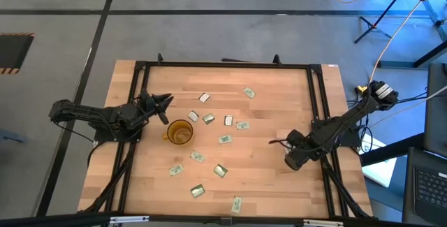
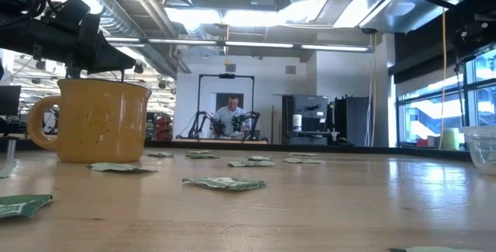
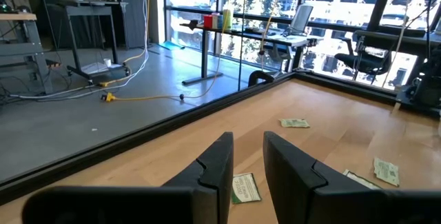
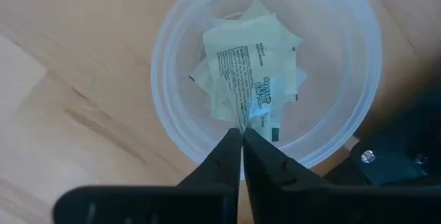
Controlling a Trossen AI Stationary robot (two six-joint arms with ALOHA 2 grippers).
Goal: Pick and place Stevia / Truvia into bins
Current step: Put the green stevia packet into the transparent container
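Observation:
Several green-and-white Stevia sachets point(image 1: 225, 139) lie flat on the wooden table around the amber mug point(image 1: 179, 133), which stands on its base left of centre. Near the table's right edge, my right gripper point(image 4: 242, 133) points down over the clear plastic cup point(image 4: 172, 114), shut on one sachet point(image 4: 248, 79). More sachets lie in the cup's bottom. In the high view that gripper point(image 1: 290, 158) hides the cup. My left gripper point(image 3: 248, 145) waits level at the table's left, just beyond the mug, open with nothing between its fingers. My right gripper pinches one edge of a sachet point(image 4: 243, 119) between its two fingertips, coming from above and pointing down. The sachet hangs below the fingers inside the cup's mouth, above the sachets lying in the cup.
A black frame point(image 1: 223, 65) runs along the table's far, left and right sides; the clear cup point(image 2: 482, 147) stands close to the right rail. Loose sachets point(image 2: 223, 182) dot the table's middle and near part. A person sits in the room beyond the far edge.

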